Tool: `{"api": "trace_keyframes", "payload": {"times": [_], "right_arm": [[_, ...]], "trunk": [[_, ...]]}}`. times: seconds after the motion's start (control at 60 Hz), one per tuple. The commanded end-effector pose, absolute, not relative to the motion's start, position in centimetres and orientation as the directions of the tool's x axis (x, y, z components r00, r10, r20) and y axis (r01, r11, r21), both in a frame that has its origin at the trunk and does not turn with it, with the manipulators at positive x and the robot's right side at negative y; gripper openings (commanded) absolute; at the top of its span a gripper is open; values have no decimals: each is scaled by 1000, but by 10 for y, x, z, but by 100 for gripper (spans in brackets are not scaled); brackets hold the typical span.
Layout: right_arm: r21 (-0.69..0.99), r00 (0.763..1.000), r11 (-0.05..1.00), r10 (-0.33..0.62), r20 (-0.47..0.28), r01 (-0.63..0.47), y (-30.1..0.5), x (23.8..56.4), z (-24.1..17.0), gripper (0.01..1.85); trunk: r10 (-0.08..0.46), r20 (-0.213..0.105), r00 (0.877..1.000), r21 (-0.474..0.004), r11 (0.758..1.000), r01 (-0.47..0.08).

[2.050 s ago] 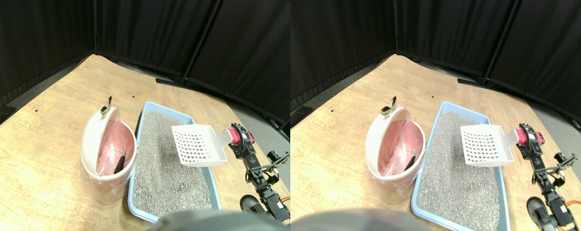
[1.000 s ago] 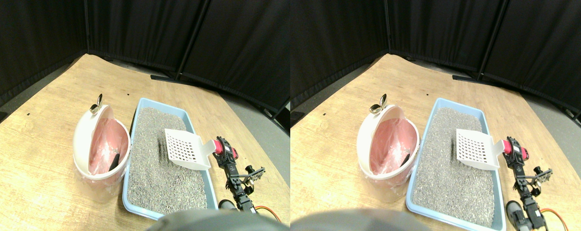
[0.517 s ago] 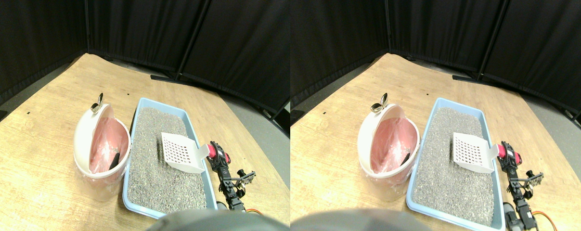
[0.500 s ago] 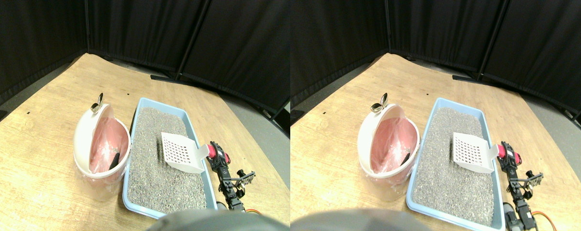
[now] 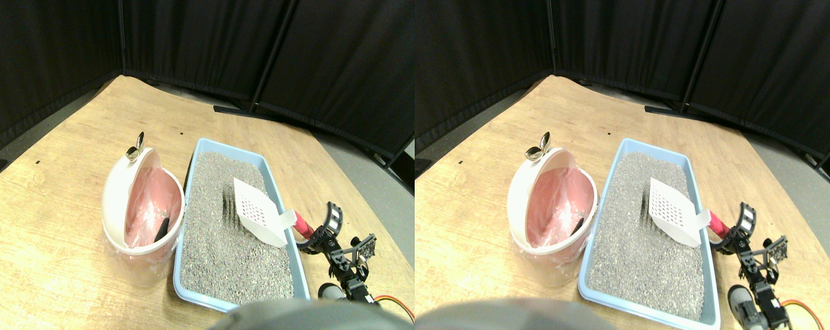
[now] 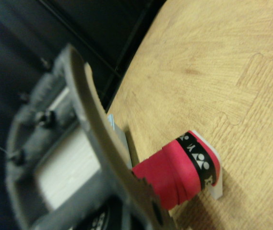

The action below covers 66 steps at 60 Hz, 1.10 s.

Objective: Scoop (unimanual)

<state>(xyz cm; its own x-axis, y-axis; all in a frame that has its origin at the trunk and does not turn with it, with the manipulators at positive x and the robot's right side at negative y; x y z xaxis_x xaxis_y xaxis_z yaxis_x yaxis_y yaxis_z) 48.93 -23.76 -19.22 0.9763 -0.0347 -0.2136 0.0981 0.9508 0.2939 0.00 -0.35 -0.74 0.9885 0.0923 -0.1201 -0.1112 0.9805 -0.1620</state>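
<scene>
Scoop [image 5: 258, 212] tilts into the litter tray [image 5: 198, 159], its red handle [image 5: 302, 225] pinched by the right gripper [image 5: 316, 237]

The litter tray [image 5: 193, 175] lies on the table [image 5: 57, 206]; the bin [image 5: 122, 206] stands touching its left edge; the scoop [image 5: 258, 213] tilts into the litter [image 5: 229, 254] near the tray's right edge.

pincer [image 6: 126, 191] blurred, scoop [image 5: 260, 212] handle end visible

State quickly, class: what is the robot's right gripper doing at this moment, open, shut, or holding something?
Right gripper: shut on the red wrapped handle of the white scoop, whose blade is tilted down into the litter in the blue tray.
</scene>
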Motion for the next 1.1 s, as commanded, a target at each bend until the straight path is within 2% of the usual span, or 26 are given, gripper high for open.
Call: {"api": "trace_keyframes", "payload": {"times": [0.017, 0.233, 0.517, 0.567, 0.6, 0.633, 0.667, 0.717, 0.75, 0.767, 0.817, 1.017, 1.1], "right_arm": [[293, 980, 954, 0, -201, 60, -237, 490, -179, 156], [294, 973, 955, 41, -228, 29, -235, 484, -171, 164], [295, 985, 955, 66, -160, -16, -235, 464, -154, 155], [291, 988, 956, 67, -141, -23, -236, 460, -150, 149], [273, 991, 962, 62, -119, -28, -235, 457, -147, 135], [280, 995, 959, 59, -76, -35, -236, 454, -146, 109], [289, 996, 956, 66, -62, -45, -236, 452, -145, 96], [287, 997, 955, 80, -2, -76, -237, 449, -144, 52], [293, 998, 954, 68, 11, -68, -237, 447, -143, 36], [293, 998, 954, 68, 11, -68, -237, 447, -143, 36], [288, 996, 954, 72, 49, -83, -238, 444, -141, 6], [269, 986, 955, 93, 136, -127, -244, 434, -137, 6], [268, 985, 955, 89, 147, -126, -246, 432, -136, 6]], "trunk": [[88, -115, 989, -173, 979, -107], [84, -116, 990, -168, 980, -103], [67, -112, 991, -160, 983, -84], [61, -113, 992, -158, 984, -78], [59, -112, 992, -157, 985, -76], [55, -111, 992, -155, 985, -72], [53, -111, 992, -153, 986, -70], [49, -111, 993, -151, 986, -65], [46, -110, 993, -147, 987, -62], [44, -108, 993, -145, 988, -60], [40, -108, 993, -142, 988, -55], [16, -106, 994, -117, 993, -28], [2, -104, 995, -104, 994, -13]]}}
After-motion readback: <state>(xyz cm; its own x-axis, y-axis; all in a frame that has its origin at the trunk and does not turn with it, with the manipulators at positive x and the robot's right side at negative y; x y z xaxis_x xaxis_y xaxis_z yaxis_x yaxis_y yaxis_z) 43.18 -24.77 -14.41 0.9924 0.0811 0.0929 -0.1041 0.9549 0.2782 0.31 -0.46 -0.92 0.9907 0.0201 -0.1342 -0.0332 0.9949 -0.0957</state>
